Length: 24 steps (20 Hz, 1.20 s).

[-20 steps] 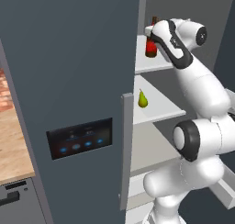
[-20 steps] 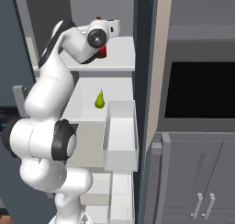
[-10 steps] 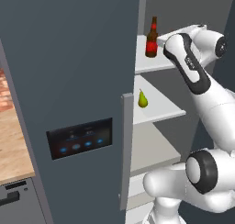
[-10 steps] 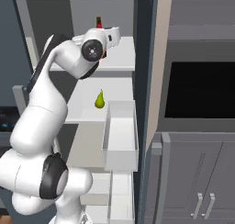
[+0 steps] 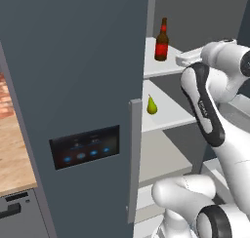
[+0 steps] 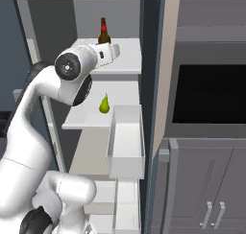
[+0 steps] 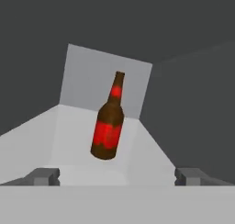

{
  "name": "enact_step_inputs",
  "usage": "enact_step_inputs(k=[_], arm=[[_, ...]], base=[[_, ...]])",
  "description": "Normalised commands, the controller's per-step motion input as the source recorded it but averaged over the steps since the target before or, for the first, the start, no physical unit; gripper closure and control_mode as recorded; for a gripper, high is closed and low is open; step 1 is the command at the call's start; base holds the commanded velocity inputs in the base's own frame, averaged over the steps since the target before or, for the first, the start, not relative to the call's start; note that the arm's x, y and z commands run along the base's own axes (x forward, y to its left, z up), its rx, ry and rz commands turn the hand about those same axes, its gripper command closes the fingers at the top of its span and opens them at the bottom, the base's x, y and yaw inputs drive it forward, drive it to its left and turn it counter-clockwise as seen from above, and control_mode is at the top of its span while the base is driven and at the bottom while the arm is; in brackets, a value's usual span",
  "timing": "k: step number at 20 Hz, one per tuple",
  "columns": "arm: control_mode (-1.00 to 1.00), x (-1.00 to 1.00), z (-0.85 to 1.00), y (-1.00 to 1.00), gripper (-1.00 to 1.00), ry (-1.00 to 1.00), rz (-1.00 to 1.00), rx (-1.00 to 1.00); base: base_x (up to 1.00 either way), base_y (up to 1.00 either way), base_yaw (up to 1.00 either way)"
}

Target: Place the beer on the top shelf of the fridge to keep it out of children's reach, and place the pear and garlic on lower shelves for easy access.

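Observation:
The beer [image 5: 161,41] [image 6: 102,32] [image 7: 108,124], a dark brown bottle with a red label, stands upright on the top shelf [image 5: 168,67] [image 6: 126,60] [image 7: 69,131] of the open fridge [image 5: 73,86]. My gripper [image 7: 117,177] [image 6: 116,52] is open at the shelf's front edge, a short way back from the bottle, with nothing between its fingers. The yellow-green pear [image 5: 152,105] [image 6: 104,104] sits on one of the lower shelves [image 5: 171,119] [image 6: 84,119], the one just beneath. The garlic is out of view.
The fridge door carries a black panel with blue lights [image 5: 85,147]. A white door bin [image 6: 126,149] juts out beside the shelves. Right of the fridge are a dark oven opening [image 6: 211,94] and grey cupboards [image 6: 202,194]. A wooden counter [image 5: 10,154] lies to the left.
The hand has drawn back from the beer toward the shelf's front edge, and the arm's elbow has swung downward. The beer stays upright on the top shelf; the pear has not moved.

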Motion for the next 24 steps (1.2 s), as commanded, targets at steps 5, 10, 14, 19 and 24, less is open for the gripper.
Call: enact_step_inputs(k=[5,10,14,19,24], arm=[[-1.0,-1.0,-0.02,-0.05,-1.0,0.36,-0.2,-0.01],[-1.0,-0.95,-0.13,-0.19,-1.0,0.27,-0.06,0.0],[-1.0,-0.95,-0.47,0.0,-1.0,0.21,0.0,0.0],[-1.0,-0.9,-0.44,0.01,-1.0,0.2,0.0,0.0],[-1.0,-0.48,-0.09,0.15,-1.0,0.15,0.0,0.0]], base=[[0.0,0.0,0.0],[0.0,0.0,0.0],[0.0,0.0,0.0],[0.0,0.0,0.0],[0.0,0.0,0.0]])
